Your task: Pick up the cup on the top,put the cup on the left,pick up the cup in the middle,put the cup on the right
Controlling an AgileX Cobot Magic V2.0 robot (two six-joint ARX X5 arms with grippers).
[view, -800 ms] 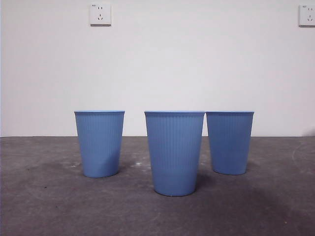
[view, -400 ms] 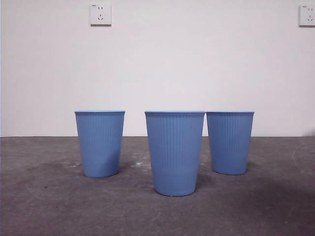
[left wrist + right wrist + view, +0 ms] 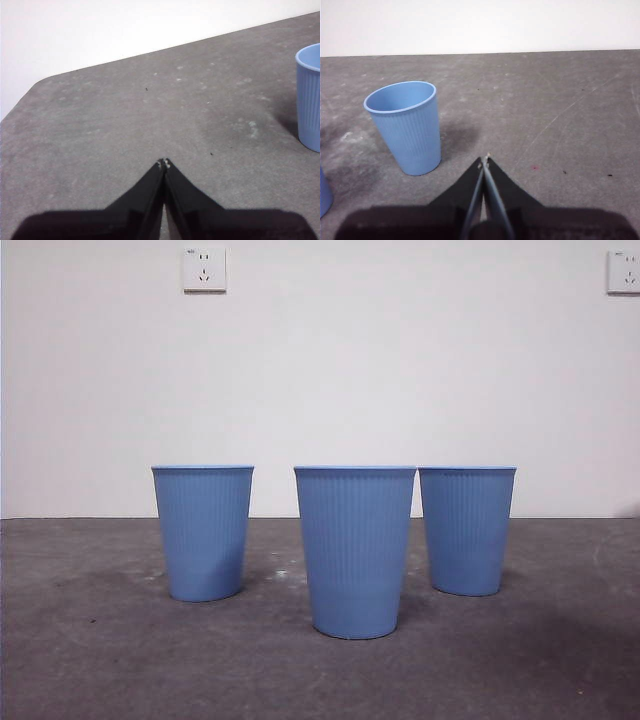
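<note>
Three ribbed blue cups stand upright and apart on the grey table in the front view: a left cup [image 3: 202,532], a nearer middle cup [image 3: 354,551] and a right cup [image 3: 466,530]. No gripper shows in the front view. My left gripper [image 3: 164,163] is shut and empty above bare table, with one blue cup [image 3: 310,97] at the picture's edge. My right gripper [image 3: 484,161] is shut and empty, held apart from a blue cup [image 3: 408,127]; a sliver of another cup [image 3: 324,192] shows at the picture's edge.
A white wall stands behind the table with two sockets [image 3: 204,269] [image 3: 623,270]. The table's rounded corner [image 3: 35,87] shows in the left wrist view. Scuffed grey table [image 3: 120,660] lies around the cups.
</note>
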